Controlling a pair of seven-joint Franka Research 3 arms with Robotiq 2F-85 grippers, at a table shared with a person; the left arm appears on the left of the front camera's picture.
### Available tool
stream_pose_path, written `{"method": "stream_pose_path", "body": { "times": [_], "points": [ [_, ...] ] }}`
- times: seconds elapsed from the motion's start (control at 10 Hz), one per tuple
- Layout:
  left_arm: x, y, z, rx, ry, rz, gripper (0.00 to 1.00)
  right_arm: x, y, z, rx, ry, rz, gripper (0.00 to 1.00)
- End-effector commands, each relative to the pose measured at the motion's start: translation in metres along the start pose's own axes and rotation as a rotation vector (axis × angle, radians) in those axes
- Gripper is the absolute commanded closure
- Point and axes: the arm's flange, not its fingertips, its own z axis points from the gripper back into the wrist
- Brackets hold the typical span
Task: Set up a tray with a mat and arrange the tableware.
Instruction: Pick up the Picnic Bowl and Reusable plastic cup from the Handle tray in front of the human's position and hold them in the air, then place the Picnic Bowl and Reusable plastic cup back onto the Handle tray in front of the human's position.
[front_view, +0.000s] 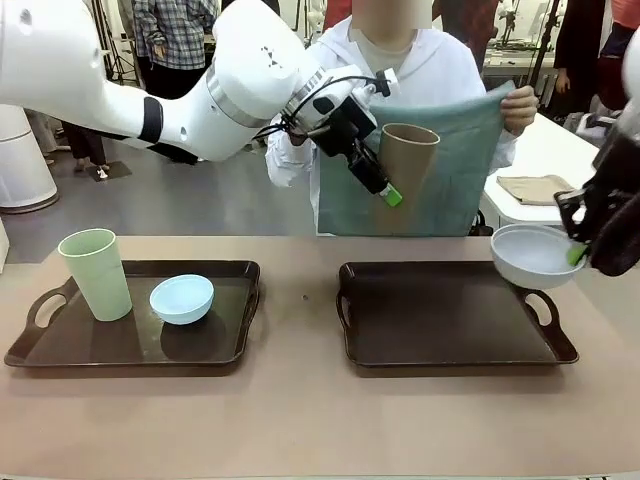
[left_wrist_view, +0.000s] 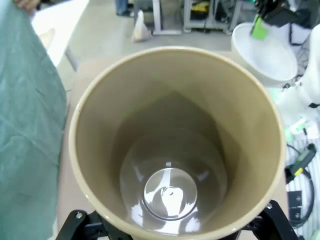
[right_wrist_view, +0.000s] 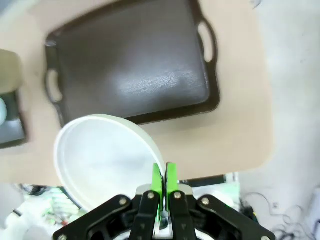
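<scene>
My left gripper (front_view: 393, 190) is shut on the brown cup (front_view: 407, 165) and holds it upright in the air over the table's far edge. The left wrist view looks straight down into that brown cup (left_wrist_view: 172, 140), with the left gripper (left_wrist_view: 172, 226) clasping its sides. Behind it a person holds up a teal mat (front_view: 455, 170). My right gripper (front_view: 578, 252) is shut on the rim of the white bowl (front_view: 535, 255), above the right end of the bare right tray (front_view: 450, 358). The right wrist view shows the right gripper (right_wrist_view: 164, 182) pinching the white bowl (right_wrist_view: 100, 160) above the right tray (right_wrist_view: 130, 65).
The left tray (front_view: 130, 358) carries a pale green cup (front_view: 95, 273) and a light blue bowl (front_view: 182, 298). A folded beige cloth (front_view: 535, 188) lies on a white table behind the person's elbow. The tabletop between the trays and along the front is bare.
</scene>
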Motion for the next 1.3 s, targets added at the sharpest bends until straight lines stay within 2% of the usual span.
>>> {"method": "stream_pose_path", "body": {
  "times": [0.0,0.2,0.3,1.2],
  "points": [
    [-0.003,-0.024,0.014,0.016,-0.044,0.029,0.96,-0.005,0.006,0.014,-0.014,-0.026,-0.041,0.99],
    [0.002,-0.033,0.022,0.071,-0.068,0.069,0.96,0.011,0.008,0.007,-0.014,0.021,-0.043,0.99],
    [0.011,-0.017,0.013,0.010,-0.028,0.014,0.96,-0.011,0.002,0.025,-0.003,-0.039,-0.018,0.99],
    [0.011,-0.017,0.013,0.010,-0.028,0.014,0.96,-0.011,0.002,0.025,-0.003,-0.039,-0.018,0.99]
  ]
}}
